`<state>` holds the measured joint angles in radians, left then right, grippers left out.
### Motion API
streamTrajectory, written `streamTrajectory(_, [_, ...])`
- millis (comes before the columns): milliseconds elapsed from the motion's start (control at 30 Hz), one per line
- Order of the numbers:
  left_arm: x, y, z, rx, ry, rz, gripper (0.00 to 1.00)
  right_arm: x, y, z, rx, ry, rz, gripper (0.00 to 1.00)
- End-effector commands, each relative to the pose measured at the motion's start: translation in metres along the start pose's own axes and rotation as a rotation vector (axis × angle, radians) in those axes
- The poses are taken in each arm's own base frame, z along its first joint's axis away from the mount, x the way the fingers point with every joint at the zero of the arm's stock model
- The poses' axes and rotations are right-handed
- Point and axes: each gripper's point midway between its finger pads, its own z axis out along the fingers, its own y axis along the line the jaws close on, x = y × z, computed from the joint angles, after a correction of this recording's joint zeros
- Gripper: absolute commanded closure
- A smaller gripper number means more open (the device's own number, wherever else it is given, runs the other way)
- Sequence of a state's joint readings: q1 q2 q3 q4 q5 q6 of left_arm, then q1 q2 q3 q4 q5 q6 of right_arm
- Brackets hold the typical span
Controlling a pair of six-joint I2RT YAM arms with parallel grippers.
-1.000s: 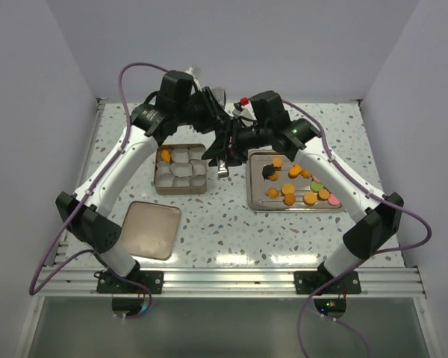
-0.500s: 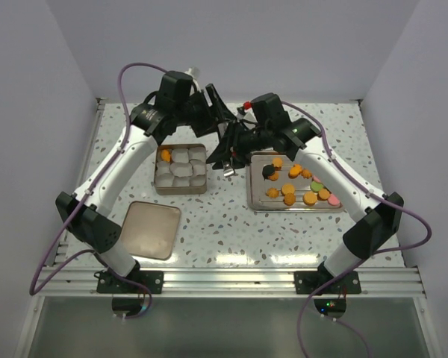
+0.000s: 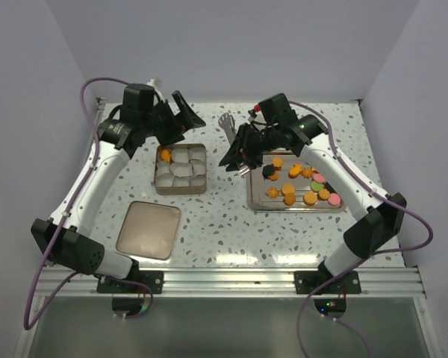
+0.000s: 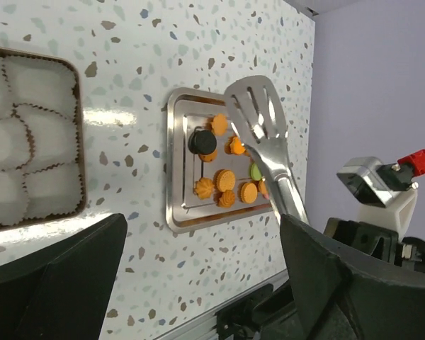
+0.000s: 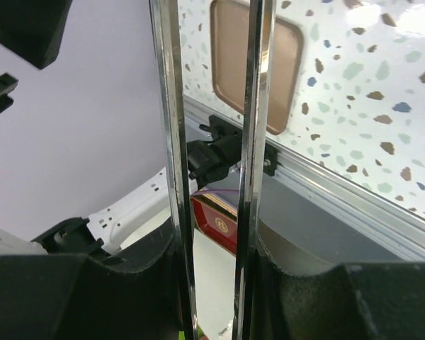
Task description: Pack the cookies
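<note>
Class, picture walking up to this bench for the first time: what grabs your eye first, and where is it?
The bright scatter of mostly orange cookies on the steel tray at the right stands out first. Next come the metal tongs held mid-table in the right end effector, and the box of white paper cups on the left holding one orange cookie.

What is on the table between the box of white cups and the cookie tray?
Nothing: only bare speckled table lies between the box and the tray, clearest in the left wrist view.
</note>
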<state>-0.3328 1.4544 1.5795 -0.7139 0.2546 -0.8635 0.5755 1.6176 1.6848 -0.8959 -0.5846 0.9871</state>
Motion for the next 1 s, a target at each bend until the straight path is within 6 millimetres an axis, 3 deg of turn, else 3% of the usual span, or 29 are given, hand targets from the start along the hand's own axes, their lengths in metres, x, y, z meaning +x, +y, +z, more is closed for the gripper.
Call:
streamTrajectory(0, [-0.007, 0.002, -0.021, 0.027, -0.051, 0.072, 0.05, -0.001, -0.008, -0.030, 0.026, -0.043, -0.040, 0.67])
streamTrajectory(67, [-0.001, 0.012, -0.029, -0.004, -0.054, 0.101, 0.05, 0.004, -0.026, -0.037, 0.076, -0.038, -0.039, 0.66])
streamTrajectory(233, [0.018, 0.040, -0.050, -0.054, -0.070, 0.173, 0.04, 0.014, -0.095, -0.066, 0.367, -0.065, -0.073, 0.65])
streamTrajectory(367, [0.051, 0.081, -0.065, -0.130, -0.050, 0.192, 0.03, 0.029, -0.131, -0.079, 0.482, -0.061, -0.070, 0.58])
streamTrajectory(467, [0.075, 0.106, -0.073, -0.176, -0.016, 0.190, 0.03, 0.035, -0.151, -0.076, 0.532, -0.040, -0.046, 0.55])
streamTrajectory(633, [0.100, 0.129, -0.082, -0.204, 0.018, 0.201, 0.02, 0.033, -0.168, -0.066, 0.575, -0.031, -0.027, 0.47])
streamTrajectory(967, [0.100, 0.143, -0.104, -0.276, -0.008, 0.264, 0.00, 0.019, -0.192, -0.055, 0.705, 0.019, -0.035, 0.43])
